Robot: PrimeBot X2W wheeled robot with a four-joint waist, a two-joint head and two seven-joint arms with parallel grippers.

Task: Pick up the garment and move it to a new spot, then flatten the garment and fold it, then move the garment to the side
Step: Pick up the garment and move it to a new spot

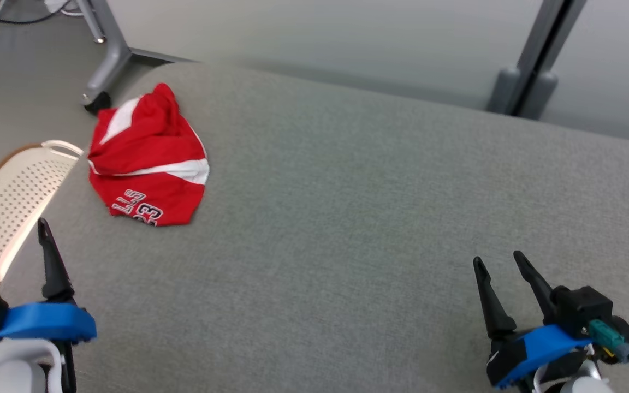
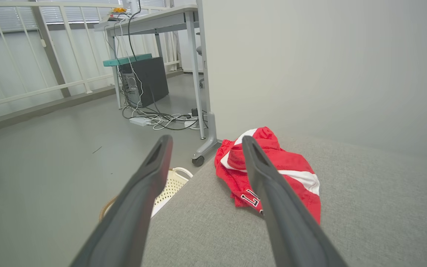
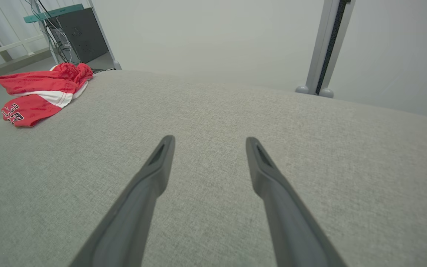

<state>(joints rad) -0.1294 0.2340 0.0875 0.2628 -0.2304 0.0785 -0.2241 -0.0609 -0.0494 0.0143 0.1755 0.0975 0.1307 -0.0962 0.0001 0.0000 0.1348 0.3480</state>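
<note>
Grey fabric counter (image 1: 347,218): crumpled red-and-white sports garment (image 1: 148,155) far left, long axis near-to-far, lettered end nearest. Left hand (image 1: 17,229), right hand (image 1: 499,258) released, empty.

The garment (image 1: 148,158) is red cloth with white stripes and some letters and numbers printed in dark and white near its front edge. It is not spread out: it lies as a loose, wrinkled bundle, partly folded over itself. It rests on the grey fabric surface (image 1: 347,218), at the far left part, close to the left edge.
</note>
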